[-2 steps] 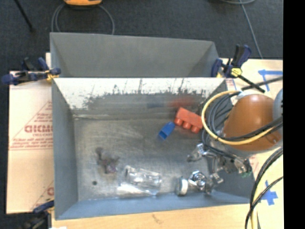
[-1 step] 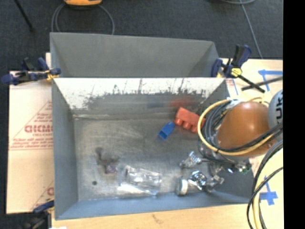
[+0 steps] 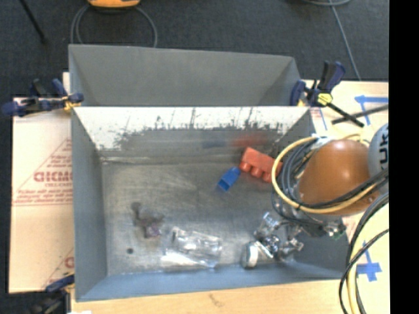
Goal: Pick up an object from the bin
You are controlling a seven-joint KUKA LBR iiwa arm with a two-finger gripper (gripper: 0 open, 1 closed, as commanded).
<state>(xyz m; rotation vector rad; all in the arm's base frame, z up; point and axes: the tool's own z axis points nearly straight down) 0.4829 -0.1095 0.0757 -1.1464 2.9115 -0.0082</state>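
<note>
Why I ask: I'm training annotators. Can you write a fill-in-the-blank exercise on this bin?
1. The small piece beside the red block is coloured ____.
2. The gripper is near the bin's lower ____ corner.
3. The clear plastic bag lies to the gripper's ____.
Missing words: blue; right; left.

Small pale-grey lump (image 3: 251, 256), bin (image 3: 86, 201) front-right corner

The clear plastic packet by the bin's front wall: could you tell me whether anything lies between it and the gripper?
Nothing visible does: only bare bin floor separates the packet from the gripper. The red block and blue piece lie farther back.
</note>
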